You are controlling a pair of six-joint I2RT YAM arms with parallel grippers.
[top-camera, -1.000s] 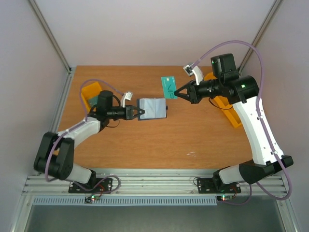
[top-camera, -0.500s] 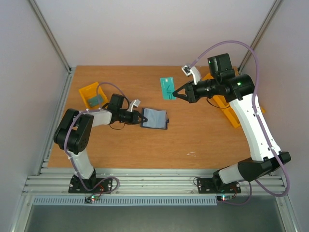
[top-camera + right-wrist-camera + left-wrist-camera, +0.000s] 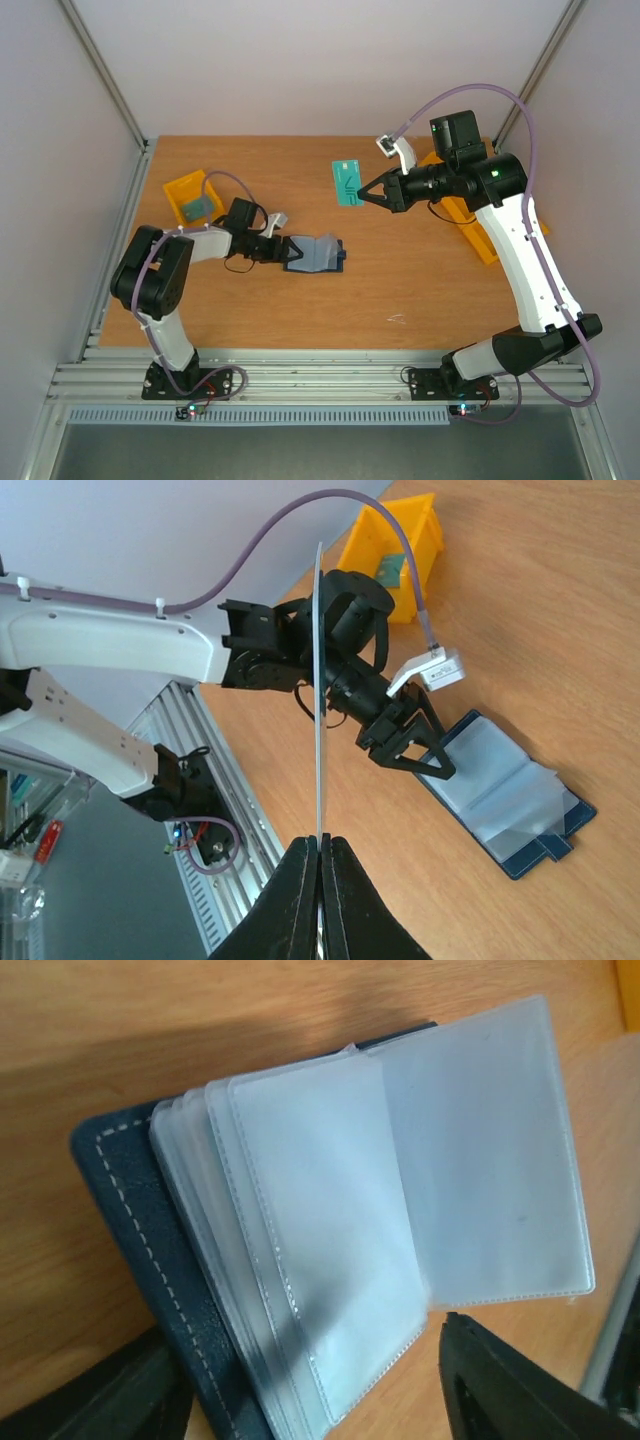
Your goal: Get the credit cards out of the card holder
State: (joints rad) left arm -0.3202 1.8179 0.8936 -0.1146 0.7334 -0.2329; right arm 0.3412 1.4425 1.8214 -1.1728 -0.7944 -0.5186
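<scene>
Overhead: card holder (image 3: 318, 253) lies open on the counter (image 3: 400, 290), left of centre, with the left fingers (image 3: 291, 250) at its left edge. The right fingers (image 3: 366, 191) are farther back, pinching a green credit card (image 3: 347, 183); a yellow bin (image 3: 190, 198) sits far left. Left wrist: clear sleeves fan over the navy cover, and the two fingers are spread wide to either side, gripping nothing. Right wrist: fingers clamped on the card's lower edge, card edge-on and upright, holder flat on the counter beyond.
</scene>
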